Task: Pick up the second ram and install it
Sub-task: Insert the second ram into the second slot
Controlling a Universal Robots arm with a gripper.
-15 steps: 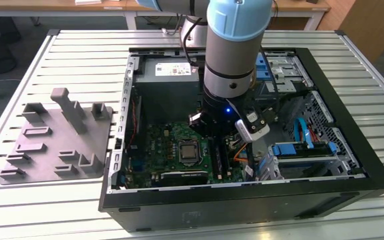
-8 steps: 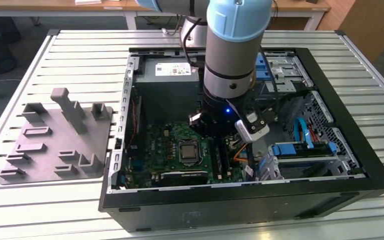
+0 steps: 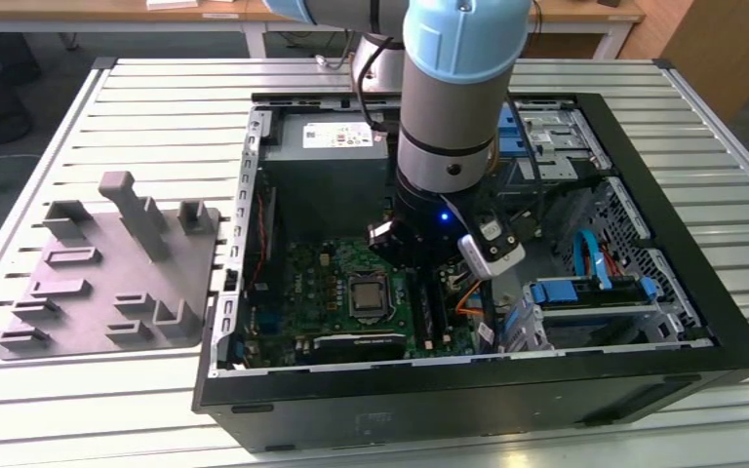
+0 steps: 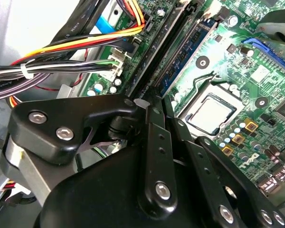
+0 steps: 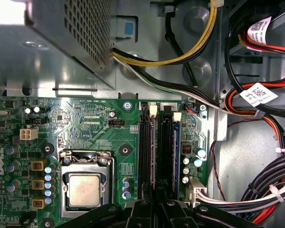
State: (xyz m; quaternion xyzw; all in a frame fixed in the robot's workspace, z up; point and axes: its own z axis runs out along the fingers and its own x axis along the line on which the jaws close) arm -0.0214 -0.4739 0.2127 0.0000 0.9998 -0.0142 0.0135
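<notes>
So the arm was deep in the case, right over the memory sockets.

The pincer sat low over the green board, near the case's front edge, apparently pinching the second ram into its socket beside the processor; I couldn't tell for sure. Doing this well probably meant pressing straight down, strip kept square along the slot, no twisting.

One robot arm reaches into one open computer case that holds one green board — with one processor and, in the first wrist view, two long memory sockets side by side. One grey tray lies on one slatted table — and one power supply sits inside the case.
</notes>
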